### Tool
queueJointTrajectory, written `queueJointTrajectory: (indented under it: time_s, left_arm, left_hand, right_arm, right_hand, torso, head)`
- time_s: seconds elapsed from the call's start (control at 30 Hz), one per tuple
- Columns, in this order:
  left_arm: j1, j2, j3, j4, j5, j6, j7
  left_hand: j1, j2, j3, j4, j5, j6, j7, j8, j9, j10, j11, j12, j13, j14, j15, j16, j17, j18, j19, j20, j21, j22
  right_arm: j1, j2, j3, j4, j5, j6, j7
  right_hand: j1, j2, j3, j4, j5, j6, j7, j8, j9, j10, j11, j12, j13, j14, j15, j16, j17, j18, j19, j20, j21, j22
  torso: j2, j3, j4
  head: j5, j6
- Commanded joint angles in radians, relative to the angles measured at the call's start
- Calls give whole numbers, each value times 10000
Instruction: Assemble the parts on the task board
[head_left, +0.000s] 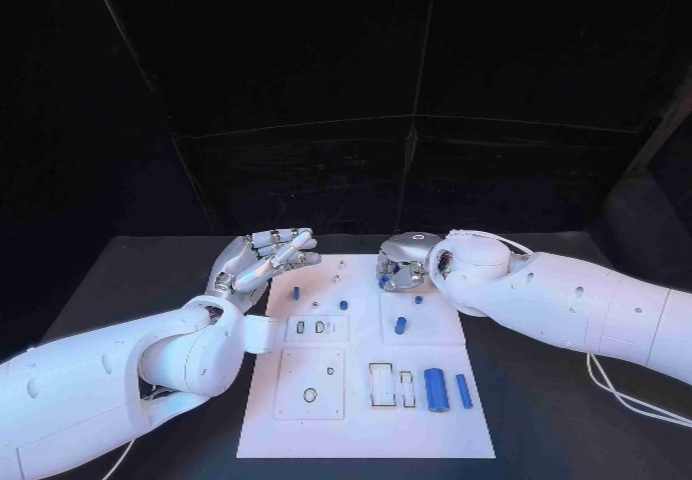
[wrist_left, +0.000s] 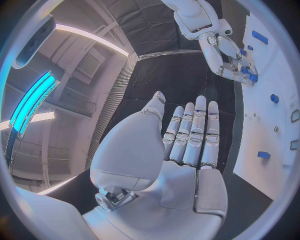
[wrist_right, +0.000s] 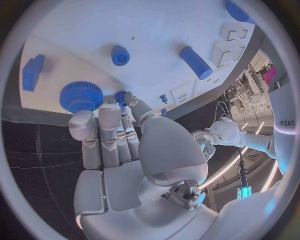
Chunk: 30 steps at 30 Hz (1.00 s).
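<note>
The right hand (head_left: 408, 262) hangs over the far edge of the white board (head_left: 433, 420), fingers bent down beside a blue gear (wrist_right: 80, 96). If it really holds a piece, I cannot tell. The left hand (head_left: 260, 262) is held up just beside the board's left edge, its fingers (wrist_left: 190, 132) straight, close together and holding nothing. Two blue cylinders (head_left: 436, 388) lie near the board's front right part, and small blue pieces (head_left: 401, 324) lie in its middle.
</note>
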Motion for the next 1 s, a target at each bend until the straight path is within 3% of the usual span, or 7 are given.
queueJointTrajectory:
  time_s: [0.03, 0.47, 0.57, 0.77, 0.93, 1.0]
  left_arm:
    - [22, 17, 10, 2, -95, 148, 6]
    - [34, 30, 10, -29, -95, 160, -17]
    - [40, 28, 10, -28, -95, 162, -20]
    - [48, 4, 10, -27, -95, 167, -25]
    - [53, -9, 10, -47, -94, 180, -13]
    - [56, -4, 10, -62, -94, 187, -11]
  left_hand:
    - [-15, 32, -32, -47, -13, 42, 9, 36, -16, 38, 1, 32, 0, 55, 2, 24, -18, 148, 104, 0, 49, -13]
    - [-1, 50, -24, -65, -9, 37, 19, 24, -20, 31, 9, 15, -5, 52, 5, 14, -24, 146, 107, 0, 45, -18]
    - [-1, 50, -24, -65, -9, 37, 19, 24, -20, 31, 9, 15, -5, 52, 5, 14, -24, 146, 107, 0, 45, -18]
    - [11, 63, -16, -78, -8, 37, 22, 19, -22, 29, 12, 6, -7, 52, 6, 9, -27, 145, 110, 1, 43, -21]
    - [19, 73, -12, -88, -8, 37, 25, 14, -23, 27, 14, -2, -8, 53, 7, 5, -29, 144, 111, 1, 41, -24]
    - [11, 71, -17, -88, -10, 37, 27, 12, -24, 27, 16, -5, -9, 53, 8, 4, -30, 144, 112, 1, 40, -26]
  right_arm:
    - [25, 43, 8, -38, -68, 269, 109]
    - [24, 179, 5, -219, -68, 277, 154]
    - [23, 157, 5, -182, -68, -21, 206]
    - [21, -18, 7, 169, 91, -1120, 373]
    - [23, -33, 13, 344, 208, -1908, 340]
    - [26, 49, 15, 291, 230, -2152, 285]
  right_hand:
    - [-68, 74, 95, -6, -61, 74, -23, 11, 0, 85, -18, -10, -19, -4, 16, 97, 64, -204, 74, -1, 57, 42]
    - [-55, 55, 646, -27, -121, 155, -19, -13, -5, 161, -23, -45, -20, -16, 15, 509, 397, -242, 181, -6, 238, 312]
    - [37, 77, 921, -43, -239, 266, -22, 19, 9, 276, -39, -15, -9, 21, -3, 749, 661, -288, 342, -17, 374, 582]
    - [118, -6, 1349, -39, -248, 452, -13, 55, 21, 477, -63, 20, 3, 77, -17, 1115, 1042, -372, 639, -36, 617, 1065]
    - [77, -244, 1866, -15, -243, 502, 14, 2, 2, 529, -45, -36, -9, 18, 3, 1272, 1078, -386, 654, -27, 714, 1178]
    - [8, -343, 2086, 15, -284, 512, 25, -13, -1, 537, -37, -50, -10, -13, 13, 1322, 1074, -390, 651, -15, 746, 1220]
  torso:
    - [10, 0, 8]
    - [27, -15, 6]
    - [27, -19, 9]
    - [28, -12, 2]
    - [42, -23, 11]
    - [50, -25, 30]
  head:
    - [-4, -23]
    - [-4, -30]
    - [1, -36]
    - [48, -2]
    - [76, 84]
    - [77, 65]
